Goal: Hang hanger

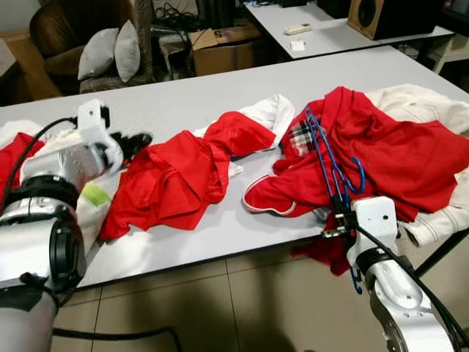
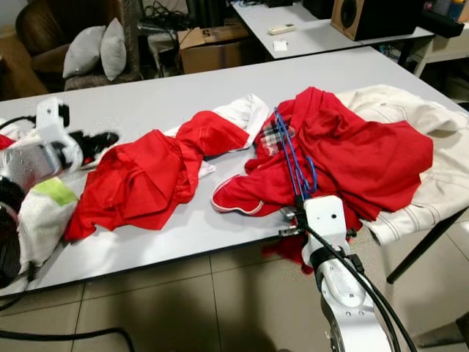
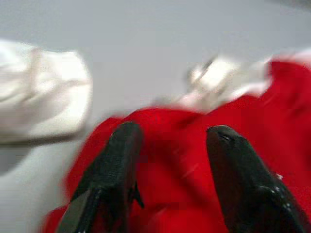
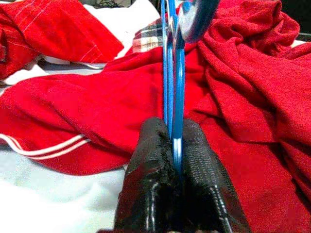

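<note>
Left tool: fingers apart, over red shirt, nine o'clock.
Hanger: blue, thin, stiff, probably light; held over red sweater, three o'clock.
Right tool: clamped on its bottom bar; sensible hold.

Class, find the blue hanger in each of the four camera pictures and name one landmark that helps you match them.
Left eye view: blue hanger right of centre, over the red sweater, pinched by the right end effector.
Right eye view: centre-right, same sweater.
Left wrist view: not in it; open left end effector over red cloth.
Right wrist view: upright, in the middle, between the fingers.
Shared landmark: the plaid collar patch beside the hanger.
</note>
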Motion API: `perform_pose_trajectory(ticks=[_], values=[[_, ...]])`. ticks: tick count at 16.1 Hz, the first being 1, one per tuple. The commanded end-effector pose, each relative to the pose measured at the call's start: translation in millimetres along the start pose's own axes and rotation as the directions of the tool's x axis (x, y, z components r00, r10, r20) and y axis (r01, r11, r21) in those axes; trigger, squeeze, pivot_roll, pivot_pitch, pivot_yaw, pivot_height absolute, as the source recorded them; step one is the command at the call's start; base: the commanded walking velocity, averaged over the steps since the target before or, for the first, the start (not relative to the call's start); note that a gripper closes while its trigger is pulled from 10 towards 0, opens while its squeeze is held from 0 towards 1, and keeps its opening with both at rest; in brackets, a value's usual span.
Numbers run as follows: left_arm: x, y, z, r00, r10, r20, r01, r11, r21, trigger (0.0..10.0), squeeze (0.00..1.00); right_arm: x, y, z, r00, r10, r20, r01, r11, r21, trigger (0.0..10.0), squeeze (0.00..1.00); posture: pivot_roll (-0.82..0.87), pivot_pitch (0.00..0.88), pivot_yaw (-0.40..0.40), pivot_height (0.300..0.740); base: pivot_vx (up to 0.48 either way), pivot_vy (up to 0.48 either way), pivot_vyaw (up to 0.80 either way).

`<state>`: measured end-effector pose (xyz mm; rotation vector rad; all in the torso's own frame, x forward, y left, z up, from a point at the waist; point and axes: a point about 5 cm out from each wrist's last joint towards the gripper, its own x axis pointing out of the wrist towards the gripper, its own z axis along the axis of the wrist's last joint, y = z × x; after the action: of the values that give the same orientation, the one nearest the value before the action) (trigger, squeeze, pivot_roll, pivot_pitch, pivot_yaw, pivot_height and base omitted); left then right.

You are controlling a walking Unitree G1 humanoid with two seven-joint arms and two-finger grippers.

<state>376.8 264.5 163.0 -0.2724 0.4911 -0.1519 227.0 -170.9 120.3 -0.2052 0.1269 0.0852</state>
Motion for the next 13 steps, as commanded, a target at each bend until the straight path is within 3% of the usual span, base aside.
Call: perform_pose_trajectory(ticks=[1,3,4,5,6,7,8,10,11,13], values=[[-1.1,5.6,-9,0.998,0.024,-0.06,-0.017,0.993,0.119,10.0,1.0,0.8,-1.1,2,1.0,-0.004,0.012,0.004,1.0,-0.009,10.0,0.0,-0.11,0.0,0.127,0.74,0.0,0.0,0.0],[-0.1,-3.0,-5,0.997,-0.06,-0.05,0.064,0.996,0.067,10.0,1.0,0.9,-0.7,2,1.0,-0.001,0.013,0.001,1.0,-0.011,10.0,0.0,-0.11,0.0,0.13,0.74,0.0,0.0,0.0],[1.0,-22.4,6,0.978,-0.21,-0.009,0.21,0.977,0.031,10.0,1.0,0.9,-1.0,2,1.0,-0.001,0.013,0.001,1.0,-0.012,10.0,0.0,-0.11,0.0,0.131,0.74,0.0,0.0,0.0],[0.3,-43.4,10,0.94,-0.342,-0.011,0.342,0.936,0.078,10.0,1.0,0.7,-1.0,2,1.0,-0.002,0.013,0.002,1.0,-0.013,10.0,0.0,-0.11,0.0,0.134,0.74,0.0,0.0,0.0],[0.8,-55.2,7,0.93,-0.367,-0.03,0.367,0.917,0.158,10.0,1.0,0.6,-0.6,2,1.0,-0.002,0.013,0.003,1.0,-0.012,10.0,0.0,-0.11,0.0,0.137,0.74,0.0,0.0,0.0],[2.1,-61.9,0,0.941,-0.338,-0.034,0.334,0.9,0.281,10.0,0.11,0.7,0.0,2,1.0,-0.003,0.013,0.003,1.0,-0.012,10.0,0.0,-0.11,0.0,0.137,0.74,0.0,0.0,0.0],[2.7,-65.3,-9,0.953,-0.301,-0.045,0.293,0.866,0.405,10.0,0.0,0.7,0.3,2,1.0,-0.003,0.013,0.003,1.0,-0.011,10.0,0.0,-0.11,0.0,0.138,0.74,0.0,0.0,0.0],[2.4,-70.3,-24,0.962,-0.266,-0.051,0.246,0.776,0.581,10.0,0.0,0.6,0.4,1,1.0,-0.001,0.012,0.002,1.0,-0.012,10.0,0.0,-0.11,0.0,0.133,0.74,0.0,0.0,0.0],[2.8,-79.6,-32,0.955,-0.292,-0.049,0.264,0.766,0.587,10.0,0.0,1.1,0.5,1,1.0,0.002,0.011,-0.002,1.0,-0.013,10.0,0.0,-0.1,0.0,0.128,0.74,0.0,0.0,0.0],[5.7,-86.3,-47,0.96,-0.265,-0.092,0.269,0.778,0.568,10.0,0.0,2.8,2.2,2,1.0,0.011,0.013,-0.011,1.0,-0.015,10.0,0.0,-0.1,0.0,0.125,0.74,0.0,0.0,0.0]])
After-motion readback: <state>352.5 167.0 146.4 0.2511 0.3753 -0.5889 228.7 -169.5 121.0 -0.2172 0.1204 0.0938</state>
